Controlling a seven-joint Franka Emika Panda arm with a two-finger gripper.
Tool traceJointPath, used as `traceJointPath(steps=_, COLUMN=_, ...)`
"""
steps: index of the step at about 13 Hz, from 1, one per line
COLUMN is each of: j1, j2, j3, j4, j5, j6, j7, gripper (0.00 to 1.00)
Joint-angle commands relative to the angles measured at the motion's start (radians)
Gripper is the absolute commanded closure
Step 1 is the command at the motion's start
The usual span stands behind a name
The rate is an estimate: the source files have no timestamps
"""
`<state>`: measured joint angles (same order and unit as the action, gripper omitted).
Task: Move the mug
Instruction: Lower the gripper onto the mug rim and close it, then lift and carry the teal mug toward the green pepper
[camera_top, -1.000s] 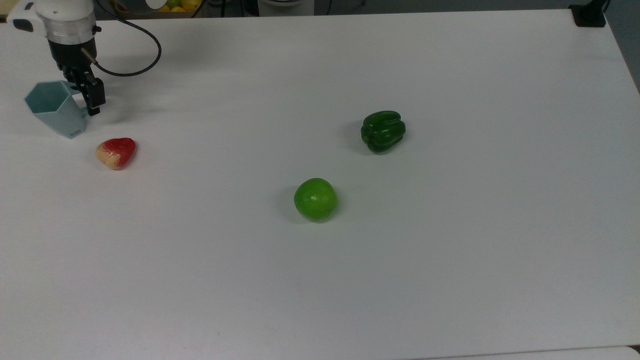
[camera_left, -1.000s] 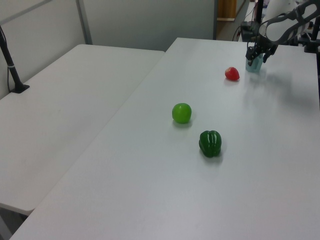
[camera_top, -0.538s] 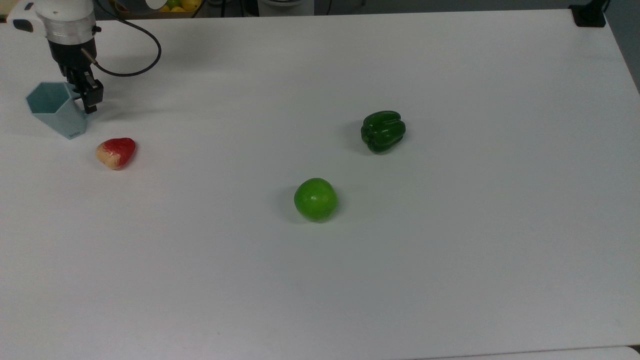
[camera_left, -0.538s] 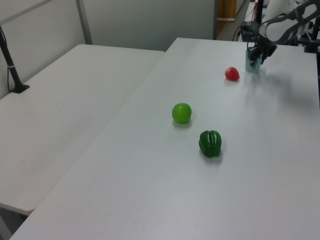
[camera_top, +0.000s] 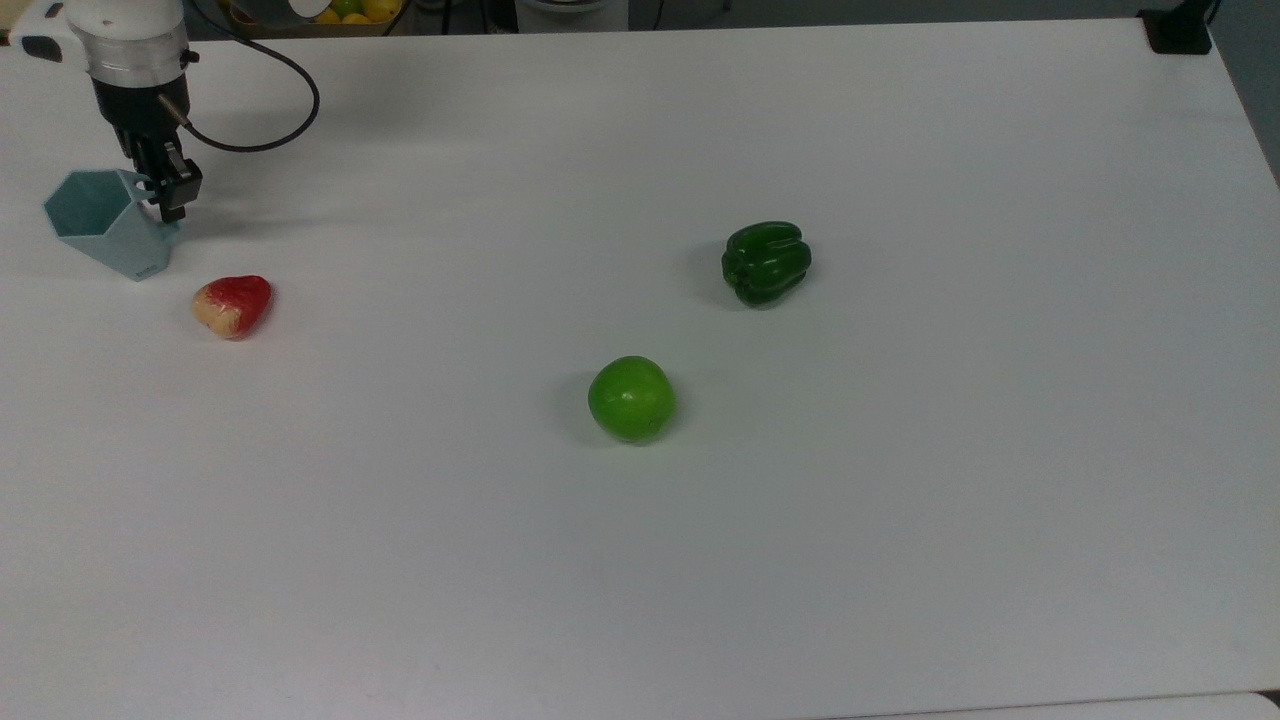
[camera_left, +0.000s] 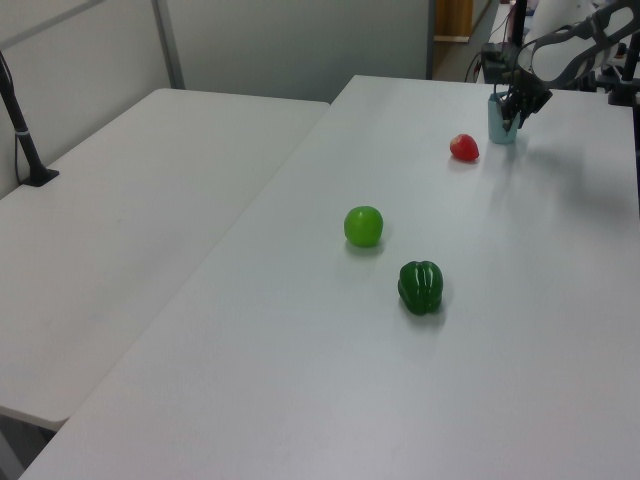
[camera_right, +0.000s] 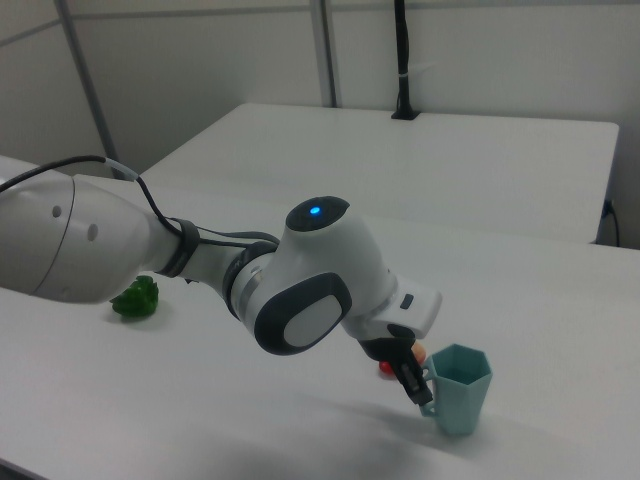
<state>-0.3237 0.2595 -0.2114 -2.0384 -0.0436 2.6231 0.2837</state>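
Apple (camera_top: 631, 398) is sitting nearest on the table (camera_top: 900, 500) in the top view, pepper (camera_top: 766, 262) lying beyond it toward the top view's right. Red-and-cream fruit (camera_top: 232, 304) is resting well off to the top view's left. Just past it the mug (camera_top: 104, 232) is standing upright, base seemingly touching the table. Tool (camera_top: 165, 192) is reaching down at the mug's handle side, fingers apparently still closing around the handle. Cable (camera_top: 262, 120) is looping behind.
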Motion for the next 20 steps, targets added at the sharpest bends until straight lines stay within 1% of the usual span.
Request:
traceJointPath(steps=1, j1=0.006, j2=-0.042, j3=-0.005, j4=-0.011, j5=-0.010, j6=0.014, j7=0.005, gripper=0.74)
traceJointPath(steps=3, j1=0.020, j2=-0.080, j3=-0.005, j4=-0.011, j5=-0.010, j6=0.005, j7=0.003, gripper=0.74)
traceJointPath(steps=6, j1=0.067, j2=-0.170, j3=-0.005, j4=-0.017, j5=-0.016, j6=-0.087, j7=-0.001, gripper=0.78)
traceJointPath(steps=7, j1=0.096, j2=-0.209, j3=-0.005, j4=-0.028, j5=-0.041, j6=-0.115, j7=-0.003, gripper=0.81)
traceJointPath(steps=9, j1=0.153, j2=-0.259, j3=-0.005, j4=-0.045, j5=-0.085, j6=-0.171, j7=-0.003, gripper=0.81)
traceJointPath(steps=10, j1=0.199, j2=-0.298, j3=-0.005, j4=-0.064, j5=-0.106, j6=-0.223, j7=-0.006, gripper=0.81)
traceJointPath(steps=11, j1=0.228, j2=-0.327, j3=-0.003, j4=-0.083, j5=-0.119, j6=-0.247, j7=-0.008, gripper=0.81)
traceJointPath(steps=13, j1=0.316, j2=-0.411, j3=-0.003, j4=-0.176, j5=-0.121, j6=-0.255, j7=-0.037, gripper=0.81)
traceJointPath(steps=14, j1=0.345, j2=-0.437, j3=-0.003, j4=-0.210, j5=-0.121, j6=-0.255, j7=-0.040, gripper=0.81)
traceJointPath(steps=17, j1=0.420, j2=-0.465, j3=-0.003, j4=-0.276, j5=-0.121, j6=-0.241, j7=-0.037, gripper=0.83)
traceJointPath(steps=20, j1=0.453, j2=-0.464, j3=-0.003, j4=-0.308, j5=-0.121, j6=-0.194, j7=-0.032, gripper=0.83)
